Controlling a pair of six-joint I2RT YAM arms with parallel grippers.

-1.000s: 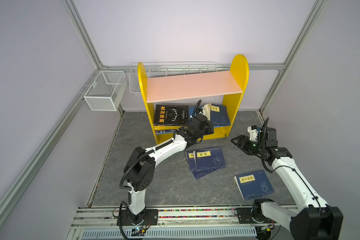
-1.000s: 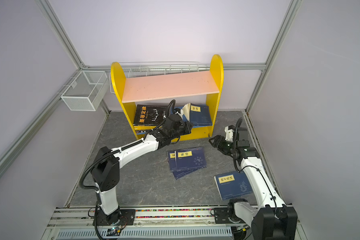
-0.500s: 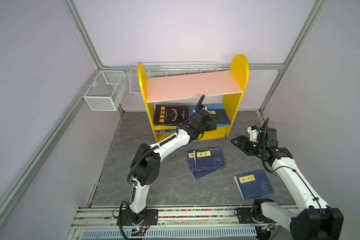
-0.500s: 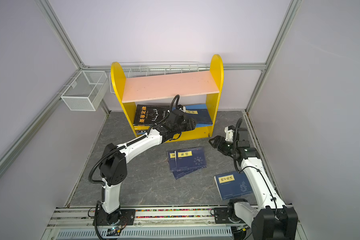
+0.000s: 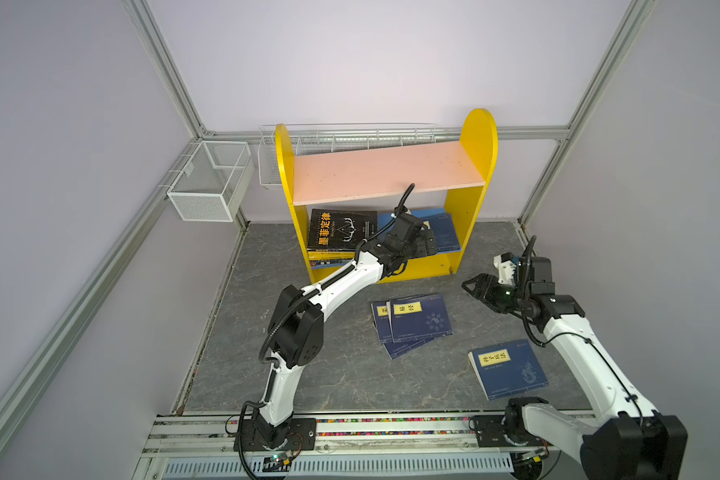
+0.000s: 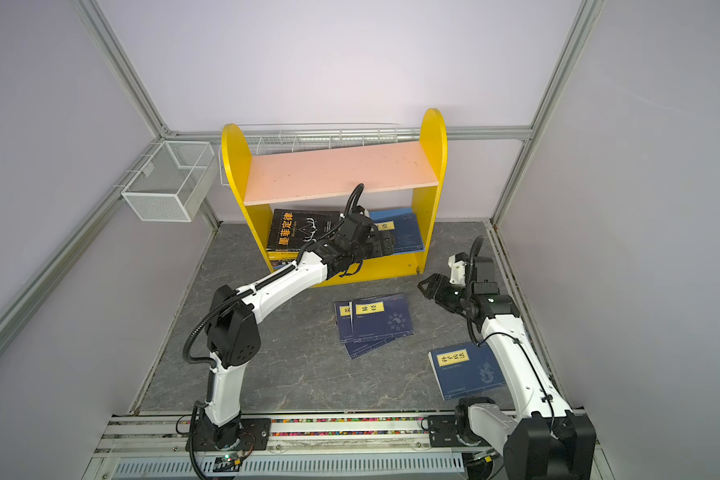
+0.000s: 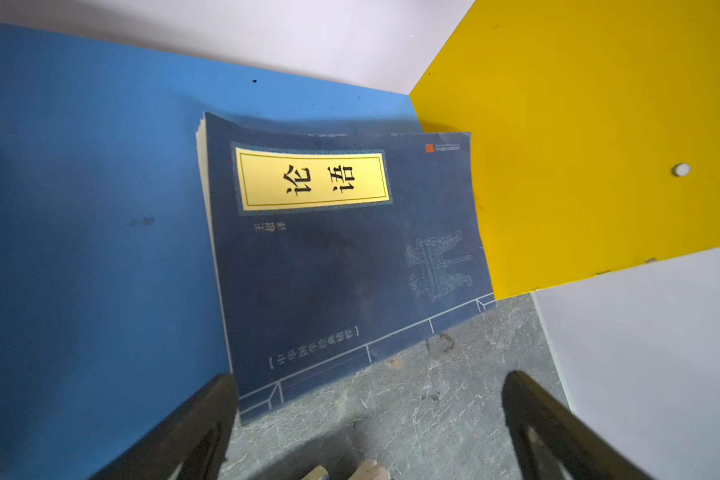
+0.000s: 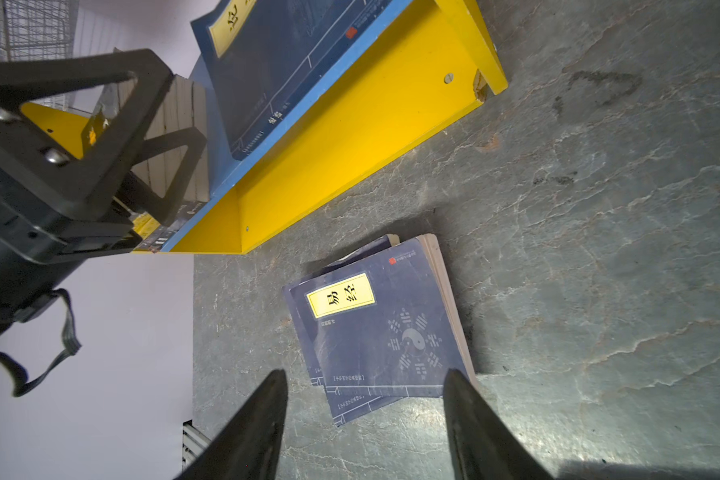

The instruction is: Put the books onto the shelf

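The shelf (image 5: 385, 174) has yellow sides, a bare pink upper board and a blue lower board (image 7: 80, 208). My left gripper (image 5: 429, 243) (image 7: 368, 376) is at the lower tier, open and holding nothing. Just ahead of its fingertips a navy book (image 7: 341, 257) (image 5: 443, 232) lies flat on the blue board against the right side panel, its near edge overhanging. A black book (image 5: 341, 230) tops a stack at the board's left. A pile of navy books (image 5: 416, 320) (image 8: 387, 328) and a single one (image 5: 508, 368) lie on the floor. My right gripper (image 5: 472, 286) (image 8: 363, 374) hovers open, right of the shelf.
A white mesh basket (image 5: 208, 183) hangs on the left wall and a long wire basket (image 5: 350, 135) sits behind the shelf. Aluminium frame posts stand at the corners. The arms' base rail (image 5: 350, 428) runs along the front edge.
My left gripper carried a navy book into the lower tier and opened; the book now lies flat on the blue board. The right arm has not moved.
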